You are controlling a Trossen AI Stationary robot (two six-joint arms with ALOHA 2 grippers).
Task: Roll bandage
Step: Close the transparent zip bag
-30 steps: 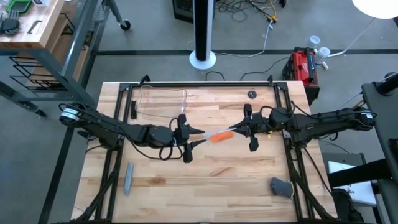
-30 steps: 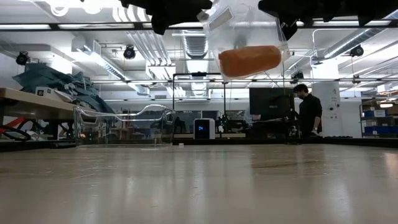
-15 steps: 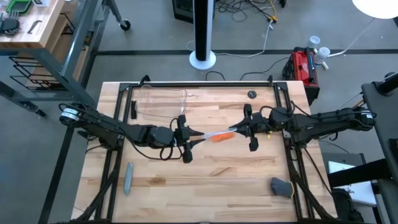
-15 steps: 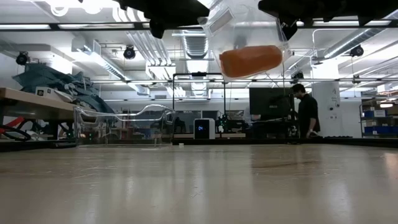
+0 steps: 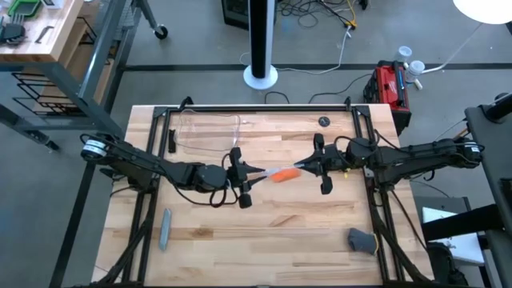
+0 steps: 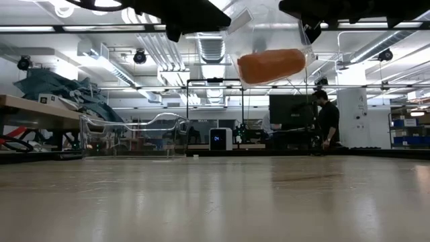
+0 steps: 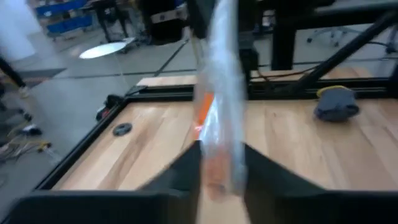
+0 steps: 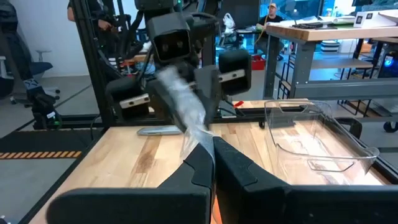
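The bandage is a stubby orange roll inside crinkled clear plastic wrap. The wrap stretches between my two grippers above the middle of the table. The low view shows the roll well clear of the tabletop. My left gripper is open around the wrap's left end. My right gripper is shut on its right end, close to the roll. My left gripper has the left end of the wrap between its two parted fingers, coming level from the table's left. The wrap runs away from the fingers, clear of the table. My right gripper pinches the wrap's right end between its two fingers, level from the table's right. The orange roll hangs in the wrap just beyond them.
A clear plastic container stands at the far left of the table. A grey bar lies near the front left, and a dark grey lump lies at the front right. A small dark disc lies at the back. A person stands far behind.
My left gripper has moved a little toward the table's right, closer to the right gripper, open around the wrap. The roll has stayed at about the same height, clear of the table.
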